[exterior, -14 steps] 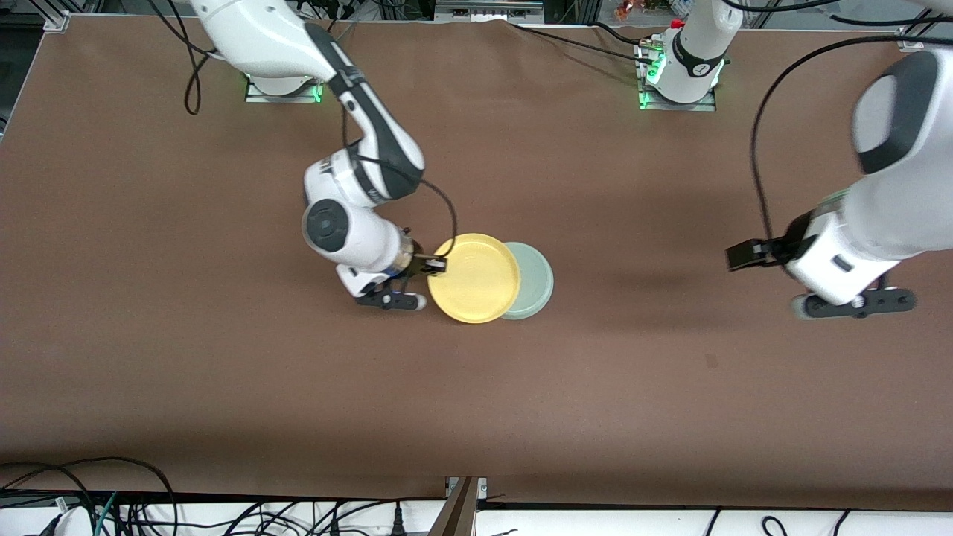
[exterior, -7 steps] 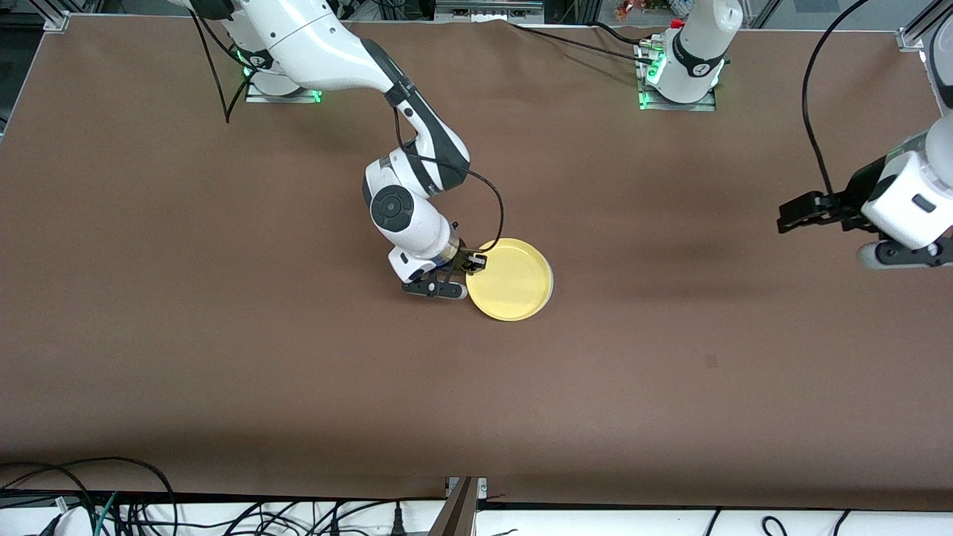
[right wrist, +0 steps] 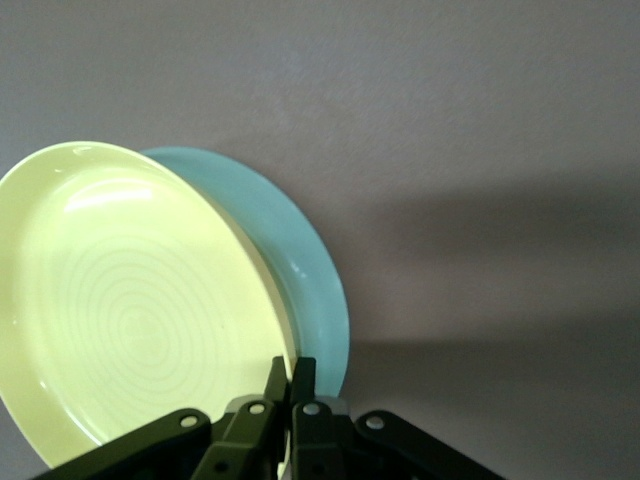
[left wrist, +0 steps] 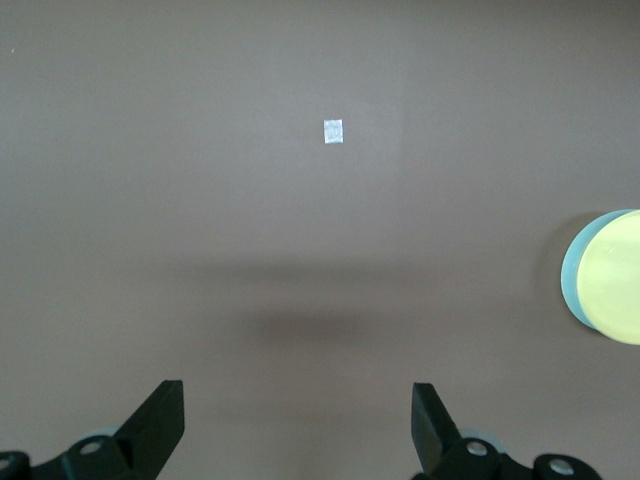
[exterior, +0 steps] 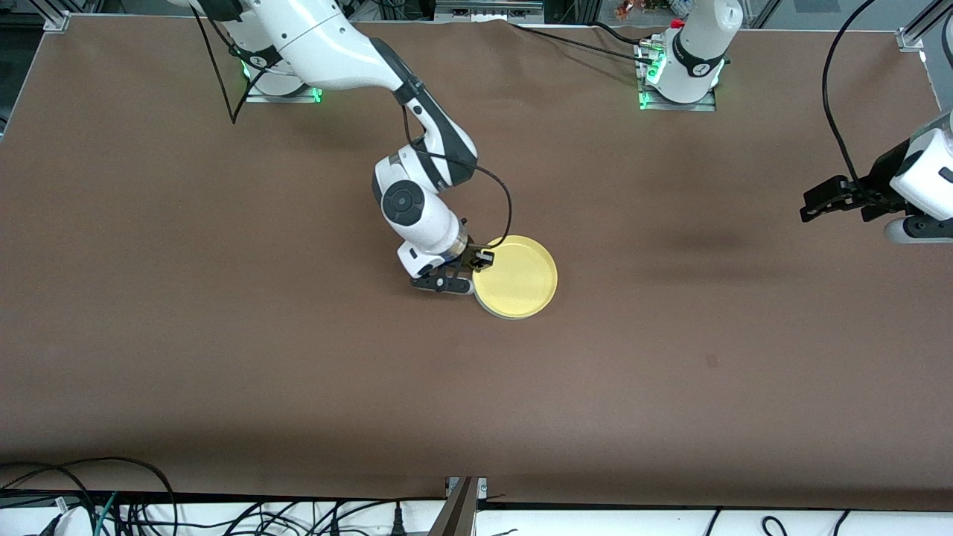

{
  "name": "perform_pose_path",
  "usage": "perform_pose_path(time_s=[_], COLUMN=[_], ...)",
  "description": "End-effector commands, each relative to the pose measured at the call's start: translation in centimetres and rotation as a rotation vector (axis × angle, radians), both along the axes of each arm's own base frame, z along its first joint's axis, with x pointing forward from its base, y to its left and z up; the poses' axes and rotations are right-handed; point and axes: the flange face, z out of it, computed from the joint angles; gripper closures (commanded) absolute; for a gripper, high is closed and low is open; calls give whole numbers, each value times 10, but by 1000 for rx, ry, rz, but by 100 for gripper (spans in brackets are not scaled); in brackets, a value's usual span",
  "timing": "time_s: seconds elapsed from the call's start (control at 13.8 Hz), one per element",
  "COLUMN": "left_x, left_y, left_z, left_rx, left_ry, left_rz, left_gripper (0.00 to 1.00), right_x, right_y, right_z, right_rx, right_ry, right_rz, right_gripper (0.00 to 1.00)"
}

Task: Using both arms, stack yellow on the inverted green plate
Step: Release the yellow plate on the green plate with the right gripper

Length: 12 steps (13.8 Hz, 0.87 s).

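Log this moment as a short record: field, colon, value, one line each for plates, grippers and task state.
yellow plate: upright, over the green plate, rim pinched by the right gripper
green plate: on the table under the yellow plate, only an edge showing
right gripper: shut on the yellow plate's rim
left gripper: open, in the air over bare table at the left arm's end, waiting
task state: yellow plate nearly centred on green, not yet released

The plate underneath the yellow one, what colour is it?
Pale mint green plate; clearest in the right wrist view.
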Motion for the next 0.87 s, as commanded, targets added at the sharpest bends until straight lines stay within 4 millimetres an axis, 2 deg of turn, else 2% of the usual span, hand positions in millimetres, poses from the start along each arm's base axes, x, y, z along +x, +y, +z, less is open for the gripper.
perform_pose_path(time_s=[0.0,0.07,0.14,0.36,0.51,0.65,0.72,0.79], left_x=[4,7,13,21,21,23,24,26], left_y=[0,1,10,17,19,17,20,28], left_z=[4,-4,-4,1,2,4,13,17], left_rx=[26,27,28,32,32,33,36,36], left_ry=[-41,-29,-31,-30,-34,-39,-58,-68], left_rz=[-9,-7,11,23,26,21,27,41], left_gripper=[0,0,0,0,0,0,0,0], right_x=[-1,1,15,59,91,117,126,132], right_y=[5,3,-7,-52,-90,-142,-169,-194], right_z=[-3,-3,11,50,87,123,148,161], right_rx=[3,-4,-11,-100,-130,-155,-162,-177], right_ry=[-20,-30,-52,-32,39,97,92,88], right_rz=[-4,9,14,52,147,212,233,253], right_gripper=[1,0,0,0,0,0,0,0])
